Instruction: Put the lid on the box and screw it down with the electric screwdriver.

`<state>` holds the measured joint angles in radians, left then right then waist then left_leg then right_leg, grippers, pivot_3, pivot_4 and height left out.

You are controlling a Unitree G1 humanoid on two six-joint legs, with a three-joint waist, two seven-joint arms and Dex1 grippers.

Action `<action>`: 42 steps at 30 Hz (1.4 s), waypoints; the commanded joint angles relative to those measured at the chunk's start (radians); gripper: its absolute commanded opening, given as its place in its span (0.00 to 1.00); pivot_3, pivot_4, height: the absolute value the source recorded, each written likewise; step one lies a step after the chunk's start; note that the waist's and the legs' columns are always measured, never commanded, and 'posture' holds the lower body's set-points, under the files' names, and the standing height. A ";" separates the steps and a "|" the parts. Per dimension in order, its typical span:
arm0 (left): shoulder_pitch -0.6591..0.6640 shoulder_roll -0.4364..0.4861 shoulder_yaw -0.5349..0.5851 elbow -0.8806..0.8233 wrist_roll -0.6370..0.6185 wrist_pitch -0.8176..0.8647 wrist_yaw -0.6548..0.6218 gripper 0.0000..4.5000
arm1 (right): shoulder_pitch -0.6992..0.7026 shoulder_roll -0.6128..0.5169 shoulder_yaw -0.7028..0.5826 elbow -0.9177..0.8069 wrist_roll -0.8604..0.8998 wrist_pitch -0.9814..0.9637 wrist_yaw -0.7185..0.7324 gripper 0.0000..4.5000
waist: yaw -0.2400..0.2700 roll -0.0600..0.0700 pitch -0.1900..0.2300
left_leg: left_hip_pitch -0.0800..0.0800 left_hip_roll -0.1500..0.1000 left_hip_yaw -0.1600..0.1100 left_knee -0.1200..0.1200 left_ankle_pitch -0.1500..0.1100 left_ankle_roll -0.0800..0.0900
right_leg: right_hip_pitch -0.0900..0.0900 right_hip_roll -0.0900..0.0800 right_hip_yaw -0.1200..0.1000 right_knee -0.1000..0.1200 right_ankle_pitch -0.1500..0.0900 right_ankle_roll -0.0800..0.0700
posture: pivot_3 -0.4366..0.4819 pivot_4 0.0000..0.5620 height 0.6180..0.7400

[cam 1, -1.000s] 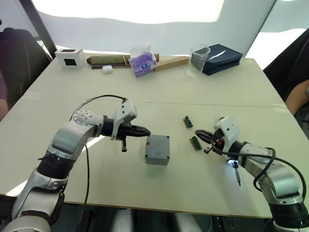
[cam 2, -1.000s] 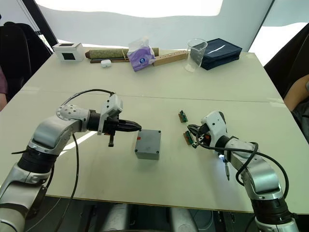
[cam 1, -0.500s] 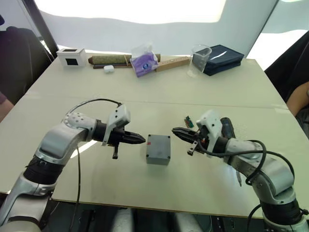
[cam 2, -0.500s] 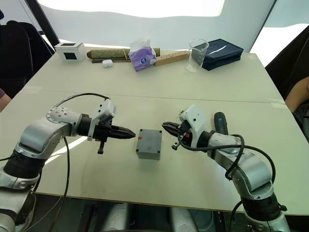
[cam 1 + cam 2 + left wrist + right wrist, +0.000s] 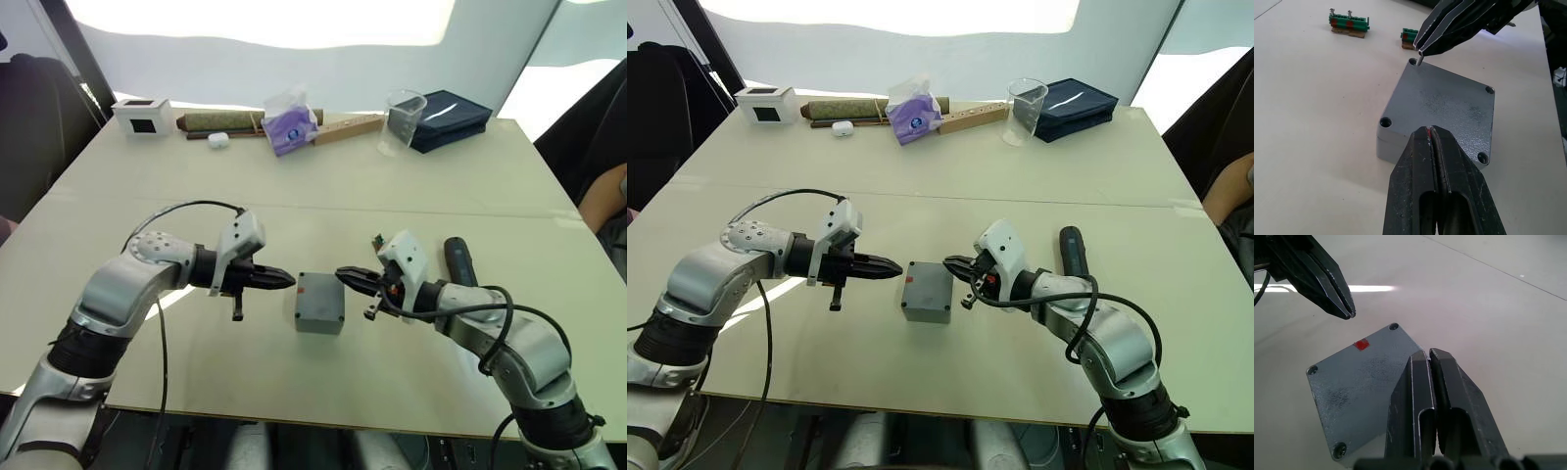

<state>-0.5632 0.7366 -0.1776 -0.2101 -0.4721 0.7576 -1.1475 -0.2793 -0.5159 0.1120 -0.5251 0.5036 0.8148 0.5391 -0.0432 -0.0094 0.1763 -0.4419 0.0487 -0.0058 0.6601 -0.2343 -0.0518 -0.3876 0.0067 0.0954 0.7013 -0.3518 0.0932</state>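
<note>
The lid (image 5: 1442, 105) sits on the box (image 5: 319, 304) at mid-table. The right gripper (image 5: 1421, 54), pinched on a small screw (image 5: 1420, 59), hovers over 1 corner hole. The left gripper (image 5: 290, 281), closed and empty, is just beside the box's opposite side. The electric screwdriver (image 5: 458, 262) lies nearby, beyond the right arm.

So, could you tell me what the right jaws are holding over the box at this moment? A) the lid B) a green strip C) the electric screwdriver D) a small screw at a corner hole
D: the right gripper is shut on a small screw poised at a corner hole of the lid, which already sits on the box; the electric screwdriver lies on the table.
</note>
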 commanded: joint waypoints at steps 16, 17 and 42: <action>-0.016 -0.004 0.017 -0.030 -0.024 -0.006 0.014 0.00 | 0.009 -0.005 0.011 0.002 -0.036 -0.029 0.024 0.01 | 0.000 0.000 0.000 | 0.000 0.000 0.000 0.000 0.000 0.000 | 0.000 0.000 0.000 0.000 0.000 0.000 | 0.48 0.27 1.00; -0.015 -0.004 0.017 -0.031 -0.025 -0.005 0.014 0.00 | 0.010 -0.004 0.011 0.002 -0.038 -0.030 0.023 0.06 | 0.000 0.000 0.000 | 0.000 0.000 0.000 0.000 0.000 0.000 | 0.000 0.000 0.000 0.000 0.000 0.000 | 0.48 0.27 1.00; -0.155 -0.152 -0.039 0.009 -0.016 -0.116 -0.011 0.00 | -0.308 -0.375 -0.426 0.144 0.243 0.792 -0.150 0.99 | -0.001 0.001 0.001 | 0.000 0.000 0.001 -0.002 0.000 0.000 | -0.001 0.000 0.001 0.000 0.000 0.000 | 0.48 0.27 1.00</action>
<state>-0.6895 0.5878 -0.1946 -0.1671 -0.5021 0.6903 -1.1315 -0.5487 -0.7995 -0.2842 -0.4373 0.6633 1.5312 0.3782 -0.0438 -0.0083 0.1769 -0.4421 0.0484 -0.0047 0.6574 -0.2344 -0.0516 -0.3896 0.0066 0.0970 0.7011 -0.3518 0.0930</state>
